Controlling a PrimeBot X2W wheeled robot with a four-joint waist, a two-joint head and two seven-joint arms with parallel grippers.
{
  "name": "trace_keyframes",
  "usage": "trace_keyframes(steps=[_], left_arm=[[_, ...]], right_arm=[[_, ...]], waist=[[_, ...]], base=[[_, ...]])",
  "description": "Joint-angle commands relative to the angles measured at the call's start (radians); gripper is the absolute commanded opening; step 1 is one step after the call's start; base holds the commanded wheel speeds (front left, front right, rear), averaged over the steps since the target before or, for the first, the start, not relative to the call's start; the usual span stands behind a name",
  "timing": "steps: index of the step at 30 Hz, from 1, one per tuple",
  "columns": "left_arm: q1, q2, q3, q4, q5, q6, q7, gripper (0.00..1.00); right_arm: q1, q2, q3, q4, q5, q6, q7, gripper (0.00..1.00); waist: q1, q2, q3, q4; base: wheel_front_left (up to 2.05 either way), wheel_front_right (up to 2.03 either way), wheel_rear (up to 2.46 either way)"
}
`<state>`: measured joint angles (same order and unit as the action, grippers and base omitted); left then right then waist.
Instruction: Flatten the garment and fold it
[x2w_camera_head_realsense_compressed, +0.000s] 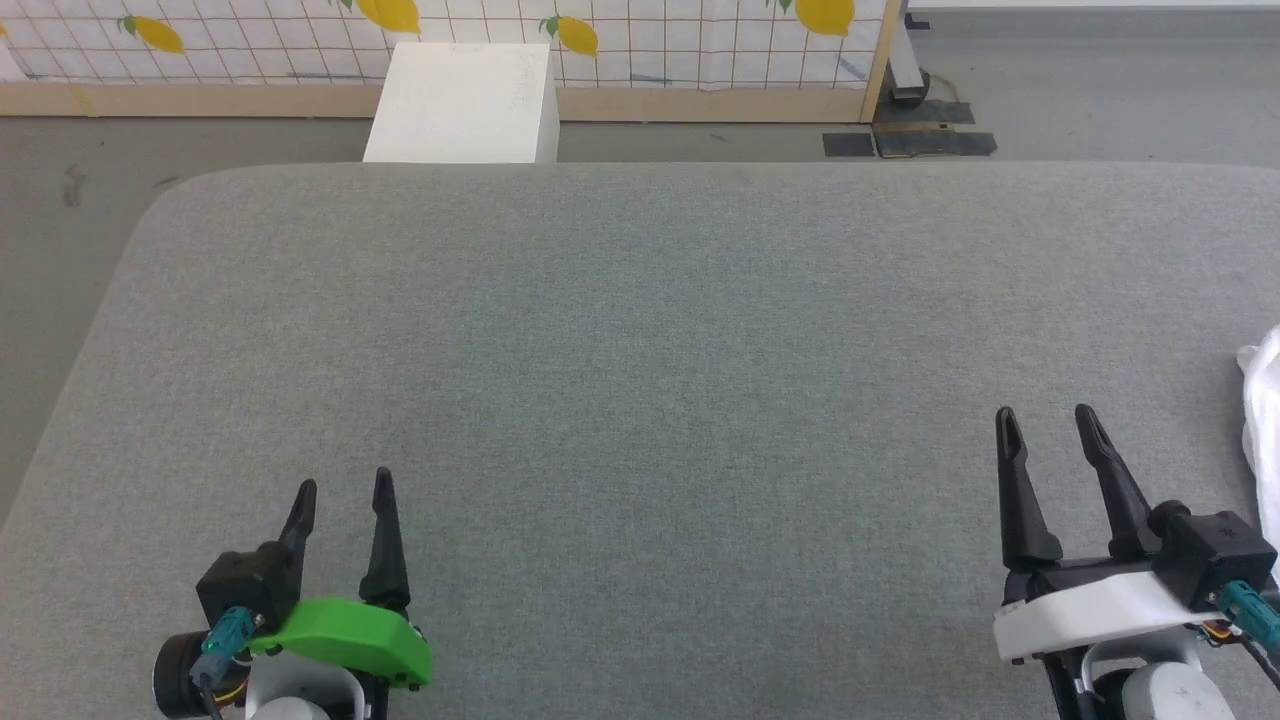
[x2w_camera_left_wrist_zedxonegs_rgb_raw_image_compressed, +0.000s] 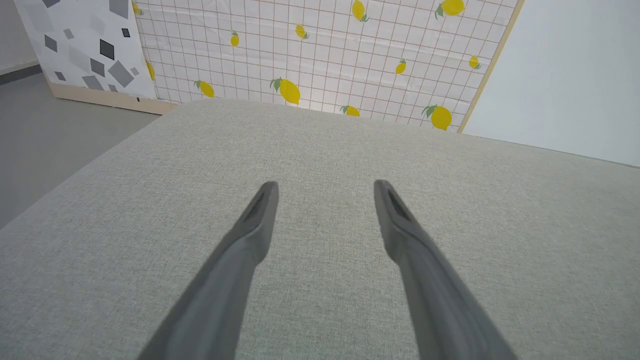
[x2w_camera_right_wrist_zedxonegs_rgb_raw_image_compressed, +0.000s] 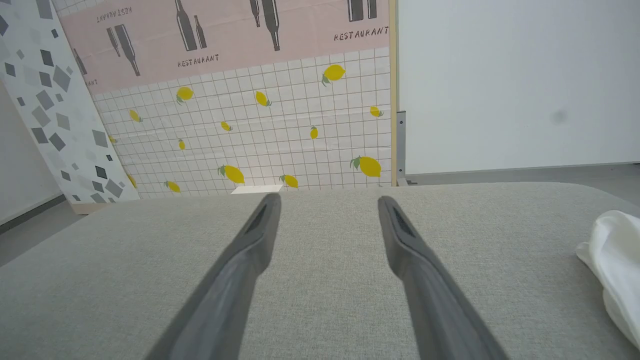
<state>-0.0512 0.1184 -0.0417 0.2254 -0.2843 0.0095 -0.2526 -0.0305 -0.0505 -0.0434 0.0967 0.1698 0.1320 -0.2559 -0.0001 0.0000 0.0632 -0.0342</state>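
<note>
Both arms of the wheeled robot sit low at the near edge of a grey fabric-covered table (x2w_camera_head_realsense_compressed: 640, 330), their long dark fingers pointing away from the body across the surface. The left gripper (x2w_camera_head_realsense_compressed: 345, 480), carried on a green wrist cover (x2w_camera_head_realsense_compressed: 345, 640), shows at the lower left of the head view. Its two fingers are spread apart with nothing between them, and they lean slightly towards the middle of the table. The right gripper (x2w_camera_head_realsense_compressed: 1045, 411), on a white wrist cover (x2w_camera_head_realsense_compressed: 1085, 610), reaches a little farther up the table at the lower right. Its jaws are likewise parted wide and empty, and its fingers also angle a touch inward.

The wrist cameras show each pair of fingers running at a shallow angle over bare grey cloth. The tips do not touch the surface.

The garment (x2w_camera_head_realsense_compressed: 1262, 400), a bunched heap of thin white fabric, lies on the table at the far right edge of the head view. It is near the right gripper's outer finger but apart from it. In the right wrist view it lies crumpled off to the right of the open fingers, untouched.

Beyond the table's far edge a white box (x2w_camera_head_realsense_compressed: 465, 100) stands on the floor against a lemon-patterned screen (x2w_camera_head_realsense_compressed: 700, 40) with a wooden frame.
</note>
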Motion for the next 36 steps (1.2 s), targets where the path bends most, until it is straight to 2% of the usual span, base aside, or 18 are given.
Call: trace_keyframes(steps=[1, 8, 9, 36], left_arm=[[0.009, -0.007, 0.001, 0.005, -0.004, -0.006, -0.008, 1.00], [-0.003, -0.003, 0.000, 0.000, 0.009, -0.012, -0.009, 1.00], [-0.001, -0.002, -0.001, 0.000, 0.005, -0.009, -0.001, 0.00], [0.008, -0.013, 0.006, -0.040, 0.053, -0.009, 0.046, 0.00]], right_arm=[[0.011, 0.000, 0.001, 0.004, 0.004, -0.001, -0.006, 1.00], [0.009, 0.000, 0.008, 0.010, 0.008, -0.001, -0.006, 1.00], [0.001, 0.000, 0.006, 0.008, 0.006, 0.000, 0.000, 0.00], [0.006, 0.000, 0.012, -0.010, -0.025, 0.000, 0.045, 0.00]], waist=[[0.0001, 0.0000, 0.001, 0.001], [0.0001, 0.0000, 0.004, 0.003], [0.0001, 0.0000, 0.004, 0.003], [0.0001, 0.0000, -0.008, 0.009]], base=[[0.00, 0.00, 0.00], [0.00, 0.00, 0.00], [0.00, 0.00, 0.00], [0.00, 0.00, 0.00]])
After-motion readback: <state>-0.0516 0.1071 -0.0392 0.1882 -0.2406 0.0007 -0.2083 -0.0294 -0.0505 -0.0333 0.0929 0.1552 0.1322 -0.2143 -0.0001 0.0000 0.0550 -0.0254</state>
